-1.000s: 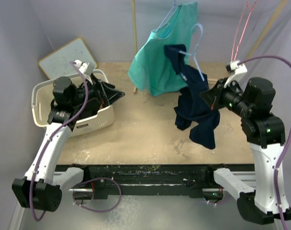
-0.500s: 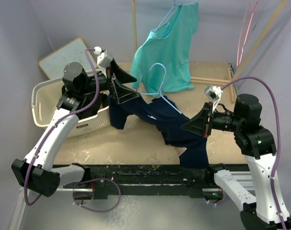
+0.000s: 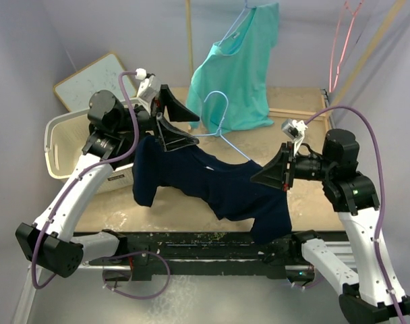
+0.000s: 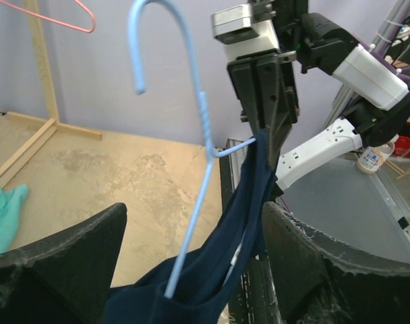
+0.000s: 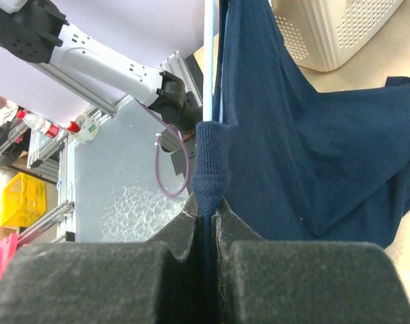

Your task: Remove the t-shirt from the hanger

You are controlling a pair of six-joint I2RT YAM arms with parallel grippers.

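Note:
The navy t-shirt (image 3: 218, 182) stretches high over the table between my two grippers, with its left part hanging below the left one. The light blue hanger (image 3: 235, 146) is still in it, hook up. My left gripper (image 3: 195, 127) is open; in the left wrist view (image 4: 195, 223) its fingers stand wide on either side of the hanger (image 4: 202, 108) and the shirt (image 4: 239, 223). My right gripper (image 3: 253, 181) is shut on a thick folded edge of the shirt (image 5: 306, 135). The right wrist view (image 5: 206, 209) shows the hanger rod just beside that edge.
A teal shirt (image 3: 242, 74) hangs on its own hanger from the wooden rack (image 3: 189, 40) at the back. A white basket (image 3: 60, 145) stands at the left under my left arm, with a whiteboard (image 3: 90, 81) behind it. A pink hanger (image 3: 340, 47) hangs at the back right.
The shirt and hanger came forward and left from beside the rack, still high over the table. My left arm swung from the basket to the shirt's left end. My right gripper pulled nearer and lower.

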